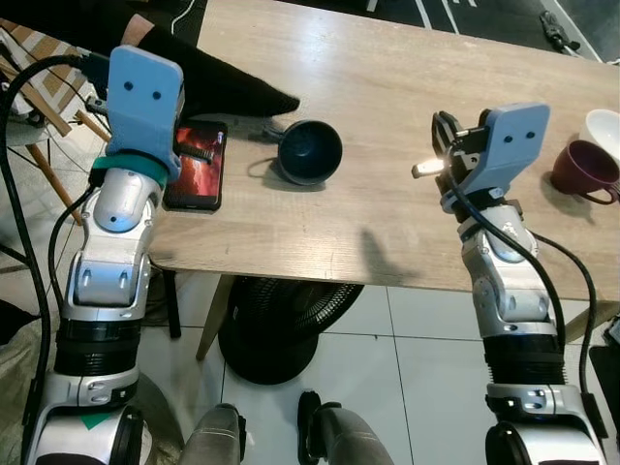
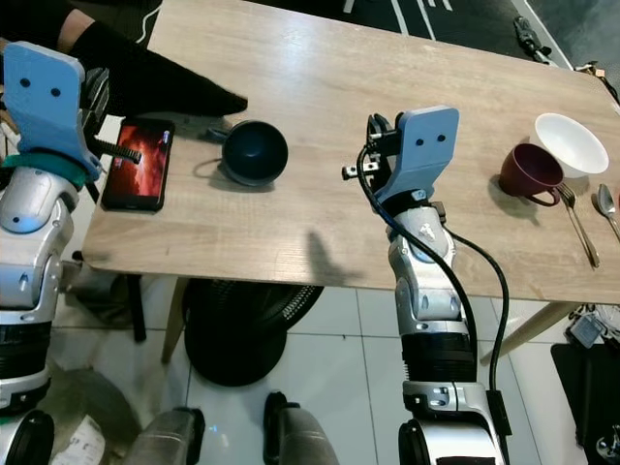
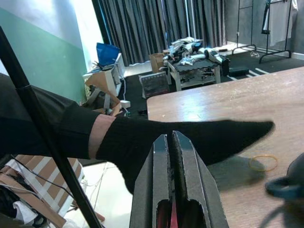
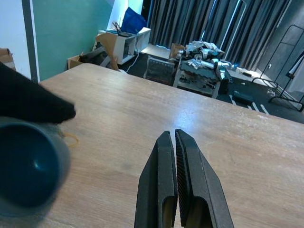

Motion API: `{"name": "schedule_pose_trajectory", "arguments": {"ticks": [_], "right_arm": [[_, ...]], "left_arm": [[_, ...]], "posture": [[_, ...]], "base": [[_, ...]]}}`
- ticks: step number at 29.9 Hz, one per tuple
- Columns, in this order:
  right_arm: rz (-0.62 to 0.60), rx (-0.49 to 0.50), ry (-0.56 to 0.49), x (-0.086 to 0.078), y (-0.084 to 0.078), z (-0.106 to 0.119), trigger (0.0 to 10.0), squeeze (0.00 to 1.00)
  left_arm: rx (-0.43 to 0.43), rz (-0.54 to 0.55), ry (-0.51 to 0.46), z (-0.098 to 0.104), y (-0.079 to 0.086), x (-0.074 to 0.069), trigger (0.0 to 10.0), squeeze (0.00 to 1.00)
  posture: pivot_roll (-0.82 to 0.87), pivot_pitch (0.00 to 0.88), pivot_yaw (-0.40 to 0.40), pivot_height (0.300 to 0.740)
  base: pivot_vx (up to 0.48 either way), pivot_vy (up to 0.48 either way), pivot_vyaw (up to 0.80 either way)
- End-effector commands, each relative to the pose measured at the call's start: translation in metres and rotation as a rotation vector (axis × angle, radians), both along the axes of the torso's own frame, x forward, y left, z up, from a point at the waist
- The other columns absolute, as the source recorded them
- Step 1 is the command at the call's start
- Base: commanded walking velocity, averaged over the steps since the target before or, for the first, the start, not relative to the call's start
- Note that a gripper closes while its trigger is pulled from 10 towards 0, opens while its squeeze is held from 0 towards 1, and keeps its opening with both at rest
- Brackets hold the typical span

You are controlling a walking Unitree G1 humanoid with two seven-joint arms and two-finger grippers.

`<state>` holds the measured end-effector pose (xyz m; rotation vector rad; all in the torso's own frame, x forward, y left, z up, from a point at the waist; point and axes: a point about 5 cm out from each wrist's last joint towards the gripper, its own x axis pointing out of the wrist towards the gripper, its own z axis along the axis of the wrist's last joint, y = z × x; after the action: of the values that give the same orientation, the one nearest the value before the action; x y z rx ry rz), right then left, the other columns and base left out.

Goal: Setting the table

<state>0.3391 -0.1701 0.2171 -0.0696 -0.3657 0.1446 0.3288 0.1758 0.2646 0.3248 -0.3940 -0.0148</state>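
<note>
A wooden counter (image 2: 320,107) with a smooth, pale grain was seen before the robot, and on it, toward the left, a dark blue cup (image 2: 254,152) stood upright with its small loop handle turned to the left. At the far right a maroon mug (image 2: 528,170) was set just beside a white bowl (image 2: 572,141), with a fork (image 2: 579,228) and a spoon (image 2: 607,205) laid nearer. The cups were judged to be glazed ceramic: rigid, moderately light, slippery and breakable, best taken across the rim wall or by the handle. The left end effector (image 3: 171,142) was held pressed together and empty above a phone (image 2: 139,163) at the left edge, near a person's black sock (image 3: 199,137). The right end effector (image 4: 174,142), likewise closed on nothing, was raised over the middle of the counter.
</note>
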Motion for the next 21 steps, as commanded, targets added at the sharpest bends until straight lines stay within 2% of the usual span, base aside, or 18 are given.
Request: {"name": "schedule_pose_trajectory", "arguments": {"ticks": [1,7,21], "right_arm": [[-0.011,0.006,0.004,0.000,-0.003,-0.002,10.0,0.00],[-0.028,0.009,0.012,-0.001,-0.010,-0.006,10.0,0.00],[0.001,0.022,0.018,0.002,0.001,-0.009,10.0,0.00]], "left_arm": [[0.004,-0.018,0.002,0.000,-0.003,-0.001,10.0,0.00],[0.012,-0.027,-0.015,0.007,-0.007,0.002,10.0,0.00],[0.023,0.005,-0.056,0.019,0.000,-0.003,10.0,0.00]], "posture": [[0.16,0.105,-0.122,0.740],[0.19,0.108,-0.125,0.740],[0.22,0.123,-0.117,0.740]], "base": [[0.000,0.000,0.00],[0.000,0.000,0.00],[0.000,0.000,0.00]]}}
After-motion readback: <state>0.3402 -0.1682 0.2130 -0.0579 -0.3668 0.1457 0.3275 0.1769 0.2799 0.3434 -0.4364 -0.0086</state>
